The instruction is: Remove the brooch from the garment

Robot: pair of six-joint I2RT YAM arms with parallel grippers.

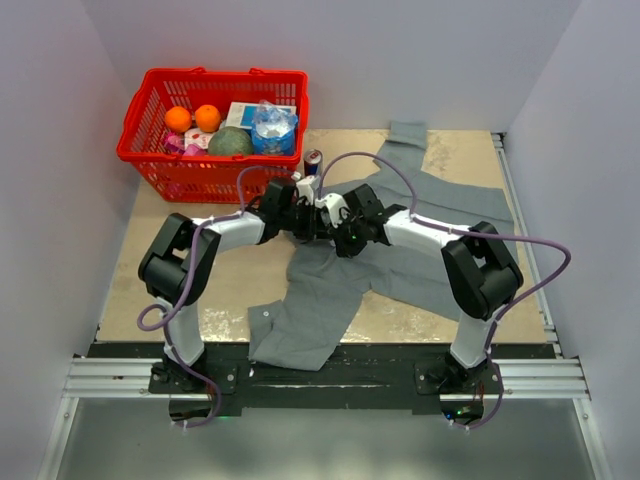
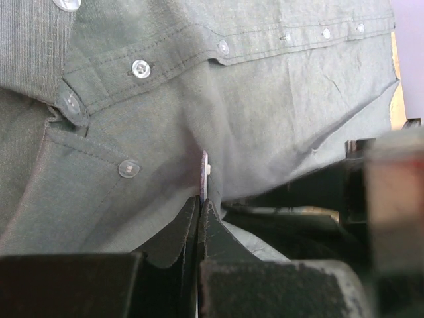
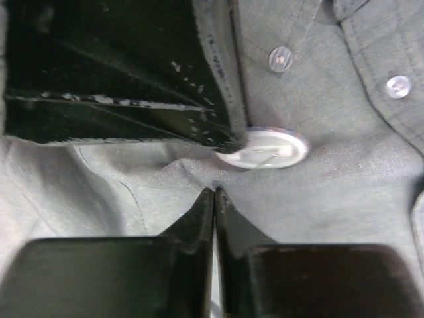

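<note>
The grey shirt (image 1: 420, 235) lies spread on the table. Both grippers meet near its collar. My left gripper (image 2: 201, 201) is shut on the brooch (image 2: 204, 173), which shows edge-on as a thin disc standing out from the cloth (image 2: 265, 112). In the right wrist view the brooch (image 3: 271, 149) shows its silvery back with the pin, held at its left edge by the left gripper's finger (image 3: 165, 79). My right gripper (image 3: 215, 192) is shut on a puckered pinch of the shirt (image 3: 344, 192) just below the brooch. In the top view the left gripper (image 1: 318, 218) and right gripper (image 1: 345, 232) almost touch.
A red basket (image 1: 150, 150) with oranges, a green melon and packets stands at the back left. A drink can (image 1: 313, 160) stands just behind the left gripper. Pale shirt buttons (image 2: 140, 67) lie along the placket. Walls close in the table on three sides.
</note>
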